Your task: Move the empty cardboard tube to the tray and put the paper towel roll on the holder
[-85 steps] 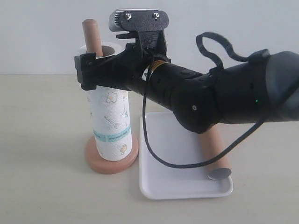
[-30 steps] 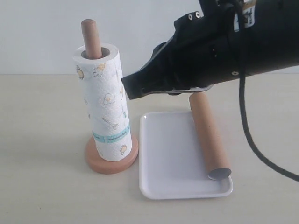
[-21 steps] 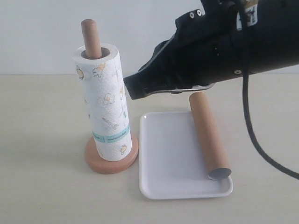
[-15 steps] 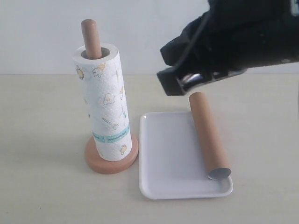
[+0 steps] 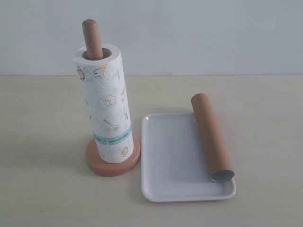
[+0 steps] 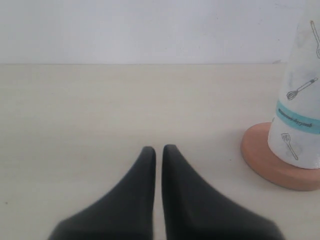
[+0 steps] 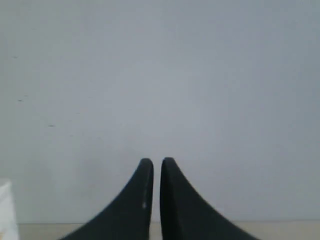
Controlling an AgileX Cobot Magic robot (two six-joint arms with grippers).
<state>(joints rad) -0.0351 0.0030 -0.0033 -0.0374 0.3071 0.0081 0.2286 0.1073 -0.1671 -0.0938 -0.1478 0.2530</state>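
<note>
The paper towel roll (image 5: 106, 106), white with small yellow figures and a teal band low down, stands threaded over the holder's pole (image 5: 92, 39) on its round wooden base (image 5: 112, 163). The empty cardboard tube (image 5: 211, 136) lies along the right side of the white tray (image 5: 173, 156). Neither arm shows in the exterior view. My left gripper (image 6: 158, 148) is shut and empty above bare table, with the roll (image 6: 300, 95) and holder base (image 6: 270, 161) off to one side. Facing the plain wall, my right gripper (image 7: 153, 160) is shut and empty.
The beige tabletop (image 5: 42, 123) stretches around the holder and tray, with a pale wall (image 5: 189, 33) behind. A white edge, apparently of the roll (image 7: 6, 210), shows at the border of the right wrist view.
The right arm, which held the roll on the holder 2.8 s ago, let go, pulled back to the right and left the exterior view. Roll and tube have stayed in place.
</note>
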